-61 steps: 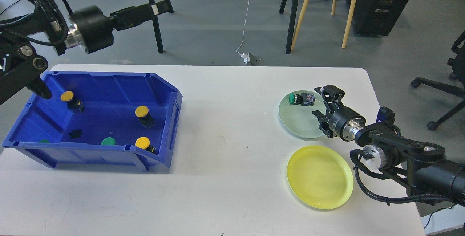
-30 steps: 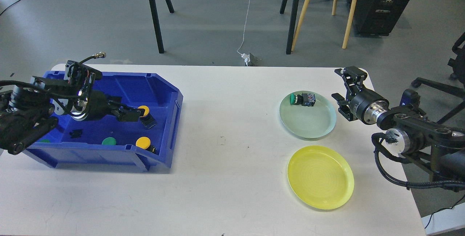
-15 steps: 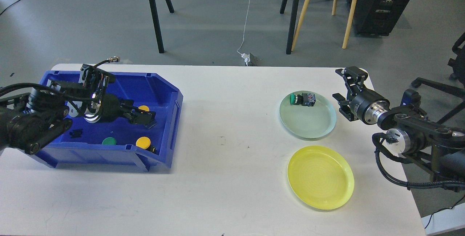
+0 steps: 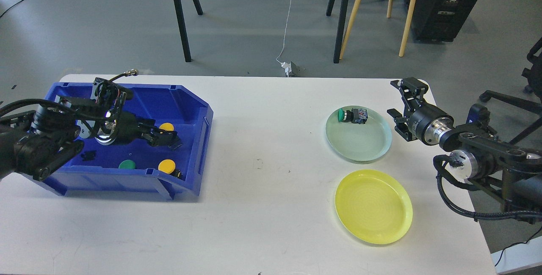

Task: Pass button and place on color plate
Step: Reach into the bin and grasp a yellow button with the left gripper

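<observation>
My left gripper [image 4: 165,138] reaches into the blue bin [image 4: 192,97], its dark fingers right at the black body of a yellow button [image 4: 166,126]. I cannot tell whether they grip it. Another yellow button [image 4: 167,165] and a green button [image 4: 126,165] lie near the bin's front wall. A green button [image 4: 351,115] lies on the pale green plate [image 4: 360,146]. The yellow plate [image 4: 373,206] is bare. My right gripper [image 4: 400,101] is open and empty, just right of the green plate.
A small black part [image 4: 88,155] lies on the bin floor. The white table [image 4: 262,207] ends close behind the right gripper. Tripod legs and wooden legs stand on the floor beyond the table's far edge.
My left arm came down from above the bin's back left corner and reached right to the yellow button. My right gripper drew back from over the green plate to its right side.
</observation>
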Available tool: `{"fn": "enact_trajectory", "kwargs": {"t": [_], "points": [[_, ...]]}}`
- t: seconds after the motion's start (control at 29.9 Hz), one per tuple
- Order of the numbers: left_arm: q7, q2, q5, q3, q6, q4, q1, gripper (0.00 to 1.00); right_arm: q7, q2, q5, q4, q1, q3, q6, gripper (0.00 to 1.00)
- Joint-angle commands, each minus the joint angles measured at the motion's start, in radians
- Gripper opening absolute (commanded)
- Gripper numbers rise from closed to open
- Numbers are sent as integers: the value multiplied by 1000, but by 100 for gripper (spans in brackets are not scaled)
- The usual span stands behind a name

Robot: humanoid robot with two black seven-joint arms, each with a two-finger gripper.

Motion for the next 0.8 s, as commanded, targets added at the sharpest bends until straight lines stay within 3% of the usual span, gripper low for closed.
{"fn": "enact_trajectory", "kwargs": {"t": [0.0, 0.27, 0.43, 0.77], "points": [[0, -1, 0, 2, 0, 0, 1, 52, 0, 0, 0, 0, 0, -3, 0, 84], [-8, -1, -1, 14, 0, -4, -1, 30, -2, 0, -1, -4, 0, -5, 0, 84], [-10, 34, -12, 2, 3, -47, -7, 31, -2, 2, -1, -6, 0, -5, 0, 84], [-10, 323, -18, -35, 13, -313, -3, 31, -8, 8, -1, -4, 9, -5, -1, 84]]}}
